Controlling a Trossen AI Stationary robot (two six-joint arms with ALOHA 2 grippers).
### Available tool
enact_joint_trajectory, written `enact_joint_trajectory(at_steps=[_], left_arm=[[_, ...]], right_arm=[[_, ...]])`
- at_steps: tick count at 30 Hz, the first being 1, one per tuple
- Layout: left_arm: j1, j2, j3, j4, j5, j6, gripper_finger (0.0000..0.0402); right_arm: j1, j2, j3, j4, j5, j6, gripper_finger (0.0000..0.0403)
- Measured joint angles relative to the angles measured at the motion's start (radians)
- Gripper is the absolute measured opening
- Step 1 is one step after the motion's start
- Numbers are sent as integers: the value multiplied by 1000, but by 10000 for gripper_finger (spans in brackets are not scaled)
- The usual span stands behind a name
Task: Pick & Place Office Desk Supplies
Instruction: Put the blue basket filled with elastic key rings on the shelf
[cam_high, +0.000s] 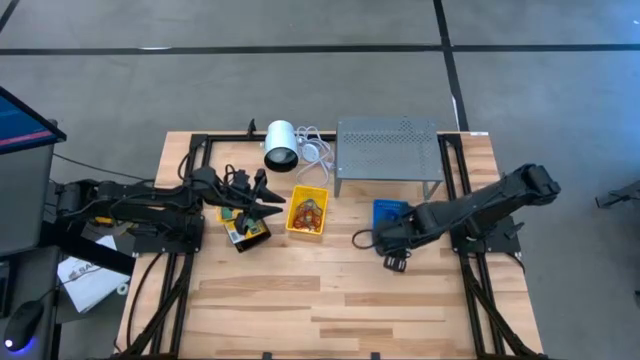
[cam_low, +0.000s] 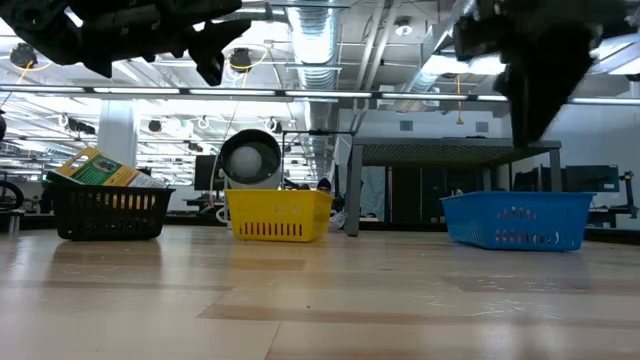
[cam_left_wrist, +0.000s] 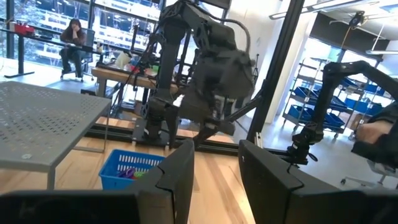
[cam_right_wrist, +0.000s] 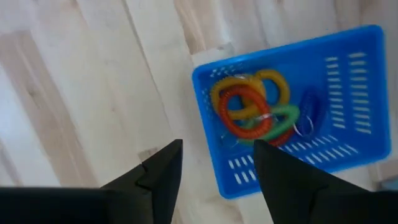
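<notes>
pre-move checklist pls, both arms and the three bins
1. Right gripper empty, fingers apart above the table beside the blue plastic bin: ok.
2. Coloured rubber-band loops lie inside the blue bin: ok.
3. Left gripper open, nothing between its fingers: ok.
4. Left gripper raised over the black mesh bin, clear of it: ok.
5. Green-and-yellow packet sits fully down in the black bin: not ok, it pokes above the rim, tilted.
6. Yellow plastic bin contents sorted: cannot tell.
</notes>
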Motion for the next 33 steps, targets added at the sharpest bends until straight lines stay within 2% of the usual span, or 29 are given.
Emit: enact_joint_trajectory(at_steps=[15, 27, 33], left_arm=[[0, 1, 0, -6, -2, 0, 122], [0, 1, 0, -11, -2, 0, 122], [0, 1, 0, -17, -1, 0, 122]], right_arm=[[42, 197, -6, 19, 16, -156, 189], [-1, 217, -7, 75, 31, -188, 189], [-8, 218, -84, 188, -15, -195, 189]])
